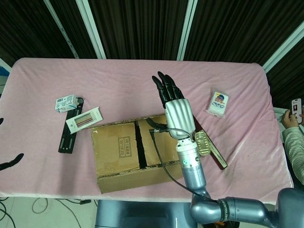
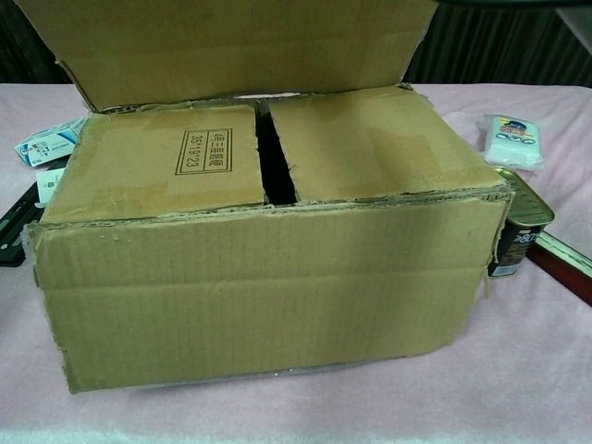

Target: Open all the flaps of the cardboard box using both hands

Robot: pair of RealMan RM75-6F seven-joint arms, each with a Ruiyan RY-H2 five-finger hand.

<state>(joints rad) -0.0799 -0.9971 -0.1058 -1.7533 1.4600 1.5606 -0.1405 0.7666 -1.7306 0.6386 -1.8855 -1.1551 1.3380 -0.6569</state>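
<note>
The cardboard box [image 1: 126, 176] stands near the table's front edge and fills the chest view [image 2: 259, 296]. Its far long flap [image 2: 231, 46] stands upright, seen only as a thin edge [image 1: 124, 121] from the head camera. Two inner flaps [image 2: 157, 162] [image 2: 370, 139] lie flat and closed, with a dark gap between them. My right hand [image 1: 175, 110] is raised above the box's far right corner, fingers straight and pointing away, thumb by the flap's edge, holding nothing. Only two spread fingertips [image 1: 10, 163] of my left hand show at the left border, far from the box.
A tin can [image 1: 202, 143] [image 2: 524, 228] and a dark red strip [image 1: 216, 156] lie just right of the box. A white packet [image 1: 218, 103] sits further right. Left of the box are a small carton [image 1: 65, 102], a striped card [image 1: 84, 119] and a black bar [image 1: 69, 134].
</note>
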